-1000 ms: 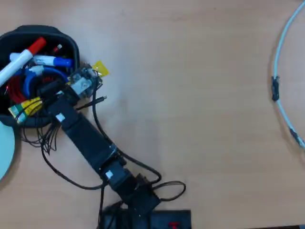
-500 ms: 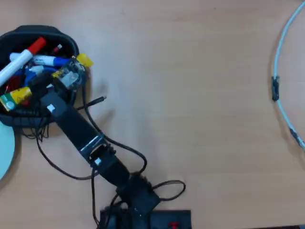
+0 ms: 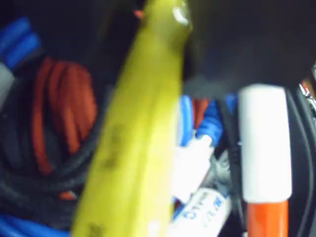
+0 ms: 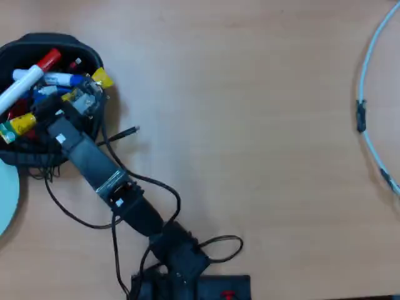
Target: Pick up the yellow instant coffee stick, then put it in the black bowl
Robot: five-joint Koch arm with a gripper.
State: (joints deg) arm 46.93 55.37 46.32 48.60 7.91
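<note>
The black bowl (image 4: 94, 57) stands at the table's far left in the overhead view, filled with markers and cables. My gripper (image 4: 76, 100) is over the bowl, shut on the middle of the yellow instant coffee stick (image 4: 102, 79). One yellow end sticks out to the right of the gripper. The green-tipped end (image 4: 7, 132) reaches the bowl's left rim. In the wrist view the stick (image 3: 138, 133) is a blurred yellow band running from the top centre to the bottom left, above the bowl's contents.
A red-capped white marker (image 4: 28, 78) (image 3: 264, 148) lies in the bowl with blue, red and black cables (image 3: 59, 113). A pale disc (image 4: 5, 194) sits at the left edge. A loose black cable (image 4: 122, 132) trails beside the bowl. A white hoop (image 4: 369, 94) curves at the right.
</note>
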